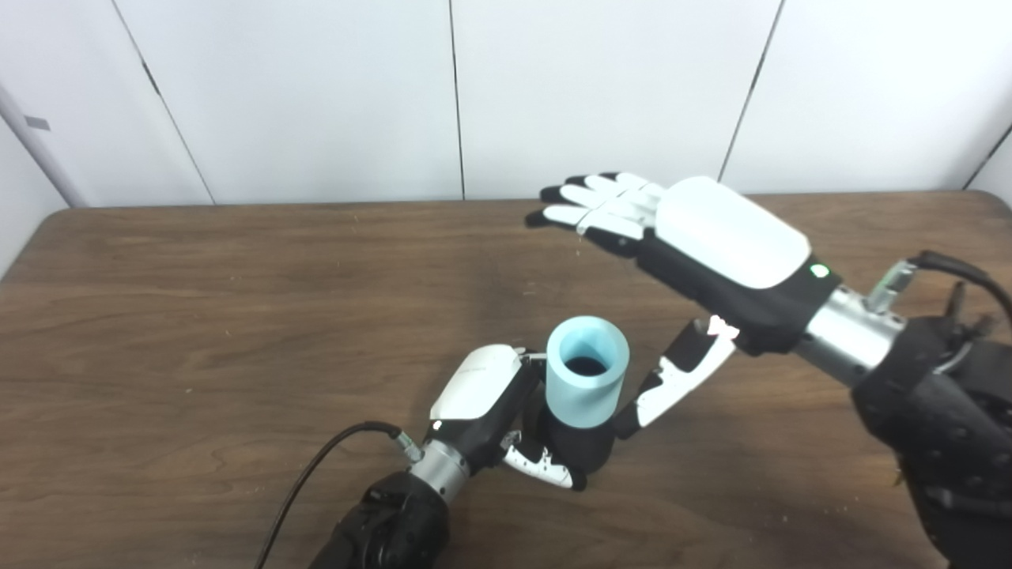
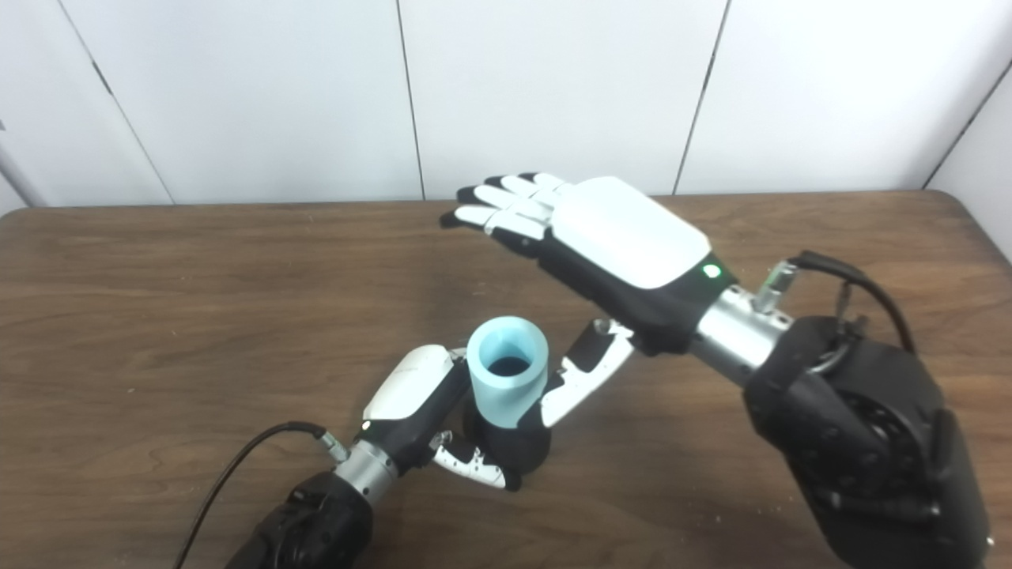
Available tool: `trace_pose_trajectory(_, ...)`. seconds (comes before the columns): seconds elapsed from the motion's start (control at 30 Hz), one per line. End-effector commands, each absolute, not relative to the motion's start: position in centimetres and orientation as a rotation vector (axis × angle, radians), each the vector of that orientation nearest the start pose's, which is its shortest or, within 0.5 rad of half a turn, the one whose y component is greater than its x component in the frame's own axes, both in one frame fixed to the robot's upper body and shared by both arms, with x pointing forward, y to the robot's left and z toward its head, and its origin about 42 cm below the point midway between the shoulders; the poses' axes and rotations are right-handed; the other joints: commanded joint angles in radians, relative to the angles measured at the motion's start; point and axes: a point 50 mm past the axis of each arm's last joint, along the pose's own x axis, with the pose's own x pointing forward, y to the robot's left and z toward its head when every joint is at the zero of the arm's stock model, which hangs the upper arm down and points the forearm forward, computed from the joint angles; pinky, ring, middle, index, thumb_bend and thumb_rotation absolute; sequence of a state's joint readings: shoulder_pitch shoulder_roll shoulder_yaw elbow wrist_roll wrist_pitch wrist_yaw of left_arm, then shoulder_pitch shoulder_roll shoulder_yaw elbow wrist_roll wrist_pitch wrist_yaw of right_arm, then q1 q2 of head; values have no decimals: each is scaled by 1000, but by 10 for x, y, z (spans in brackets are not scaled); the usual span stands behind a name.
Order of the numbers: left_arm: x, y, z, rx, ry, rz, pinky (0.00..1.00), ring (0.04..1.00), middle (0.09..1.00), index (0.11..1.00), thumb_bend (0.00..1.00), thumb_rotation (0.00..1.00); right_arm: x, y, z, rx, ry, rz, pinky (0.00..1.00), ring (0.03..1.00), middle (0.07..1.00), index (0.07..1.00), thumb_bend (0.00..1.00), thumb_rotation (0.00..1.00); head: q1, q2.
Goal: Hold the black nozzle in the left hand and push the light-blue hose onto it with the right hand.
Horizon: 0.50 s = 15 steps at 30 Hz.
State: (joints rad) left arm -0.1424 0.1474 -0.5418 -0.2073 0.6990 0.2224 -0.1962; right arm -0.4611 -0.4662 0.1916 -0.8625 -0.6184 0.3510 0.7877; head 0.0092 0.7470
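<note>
My left hand (image 1: 494, 407) is shut on the black nozzle (image 1: 581, 446), holding it upright near the table's front middle. The short light-blue hose (image 1: 587, 379) sits on top of the nozzle, its open end facing up, with a dark hole showing inside. My right hand (image 1: 696, 245) hovers above and to the right of the hose, open, fingers stretched flat toward the far left. Its thumb (image 1: 672, 383) hangs down close beside the hose's right side, and I cannot tell whether it touches. The right hand holds nothing.
A brown wooden table (image 1: 198, 316) carries the work, with white wall panels behind its far edge. A black cable (image 1: 316, 474) runs from my left wrist to the bottom edge. My right forearm (image 1: 933, 411) fills the lower right corner.
</note>
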Motion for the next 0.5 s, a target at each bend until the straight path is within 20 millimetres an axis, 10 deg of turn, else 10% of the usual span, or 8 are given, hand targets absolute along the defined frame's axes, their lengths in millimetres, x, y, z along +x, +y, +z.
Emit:
trace_pose_trajectory(0.0,268,103,117,888,-13,-662,853,639,467,492,524,0,250,-209,378,-1246,-714,480,937,957,943,900,907,438,1,1)
trace_pose_trajectory(0.2,269,104,117,889,-9,-663,852,638,465,493,524,0,231,-218,370,-1267,-758,496,928,953,944,919,614,801,2,2)
trace_pose_trajectory(0.47,270,107,117,887,-4,-660,837,637,470,492,524,0,223,-224,347,-1312,-603,658,1000,1000,1000,965,597,998,7,-1)
